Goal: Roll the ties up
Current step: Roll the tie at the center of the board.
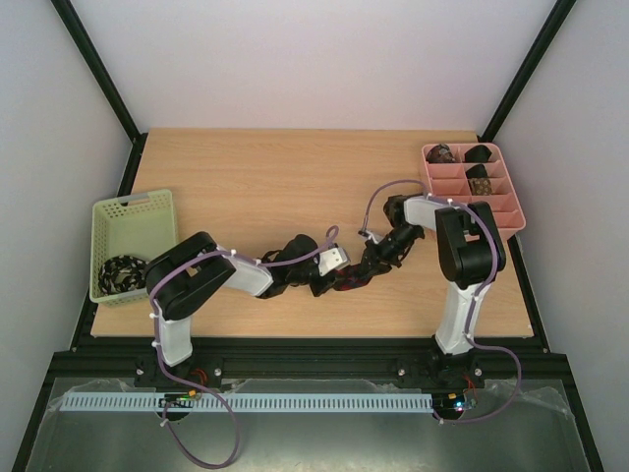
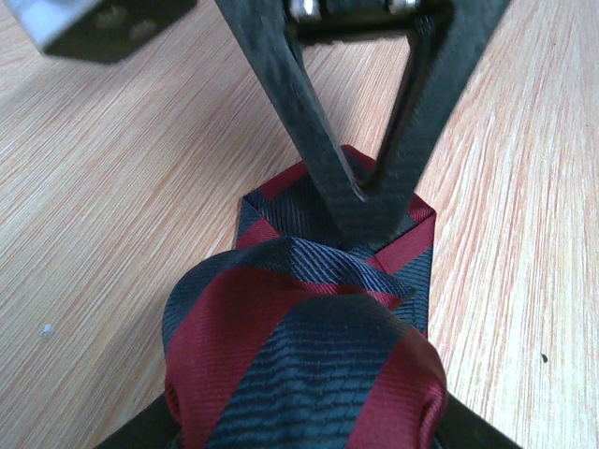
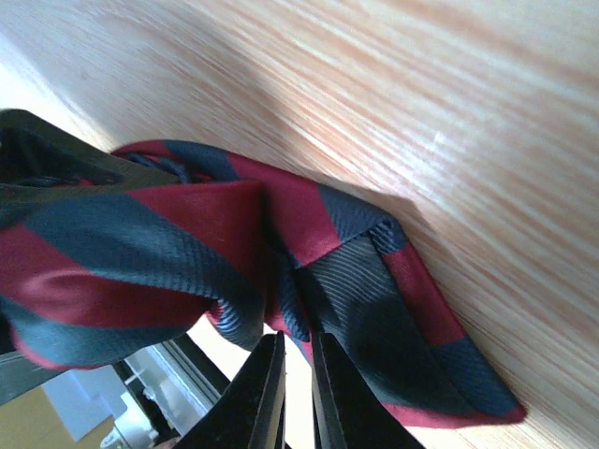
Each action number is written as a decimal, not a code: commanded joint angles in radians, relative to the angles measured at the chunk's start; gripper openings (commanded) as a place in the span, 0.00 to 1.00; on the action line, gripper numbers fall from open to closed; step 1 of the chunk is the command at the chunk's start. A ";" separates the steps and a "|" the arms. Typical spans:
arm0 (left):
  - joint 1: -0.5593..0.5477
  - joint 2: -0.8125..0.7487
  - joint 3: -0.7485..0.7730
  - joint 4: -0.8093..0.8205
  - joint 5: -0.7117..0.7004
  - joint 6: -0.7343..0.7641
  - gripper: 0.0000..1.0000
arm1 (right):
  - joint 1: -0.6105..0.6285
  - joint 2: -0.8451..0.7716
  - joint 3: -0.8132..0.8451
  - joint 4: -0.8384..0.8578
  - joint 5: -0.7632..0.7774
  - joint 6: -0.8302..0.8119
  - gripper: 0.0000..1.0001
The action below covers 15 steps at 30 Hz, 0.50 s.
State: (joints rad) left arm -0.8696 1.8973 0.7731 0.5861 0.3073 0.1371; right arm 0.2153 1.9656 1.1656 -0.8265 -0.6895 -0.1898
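A dark red tie with navy stripes (image 1: 347, 284) lies mid-table between both arms, partly wound into a coil (image 2: 281, 346). My left gripper (image 2: 304, 416) is shut on that coil, its dark fingers (image 2: 140, 436) showing at either side of it. In the same view the right arm's black fingers (image 2: 318, 140) come down onto the tie's flat folded end (image 2: 412, 257) on the wood. In the right wrist view my right gripper (image 3: 298, 348) is nearly shut, pinching an edge of the tie (image 3: 187, 234) at its tips. How much of the tie is unrolled is hidden.
A pale green mesh basket (image 1: 138, 211) at the left edge holds a black-white coiled tie (image 1: 123, 272). A pink divided tray (image 1: 506, 211) at the back right holds four rolled ties (image 1: 479, 181). Both arms cross the table's near middle.
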 commanded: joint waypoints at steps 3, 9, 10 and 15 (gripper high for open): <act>0.024 -0.008 -0.007 -0.123 0.035 0.051 0.24 | 0.014 0.086 -0.003 0.067 0.134 0.046 0.10; 0.068 -0.084 0.073 -0.207 0.122 0.151 0.33 | 0.002 0.159 0.019 0.079 0.197 0.053 0.11; 0.070 -0.090 0.078 -0.215 0.125 0.172 0.35 | 0.001 0.161 0.021 0.080 0.203 0.053 0.11; 0.072 -0.086 0.050 -0.231 0.136 0.264 0.33 | -0.009 0.169 0.023 0.085 0.237 0.043 0.11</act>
State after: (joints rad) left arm -0.8101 1.8347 0.8379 0.4236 0.4217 0.2932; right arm 0.2245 2.0556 1.2064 -0.8288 -0.6857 -0.1493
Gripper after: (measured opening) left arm 0.359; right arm 0.104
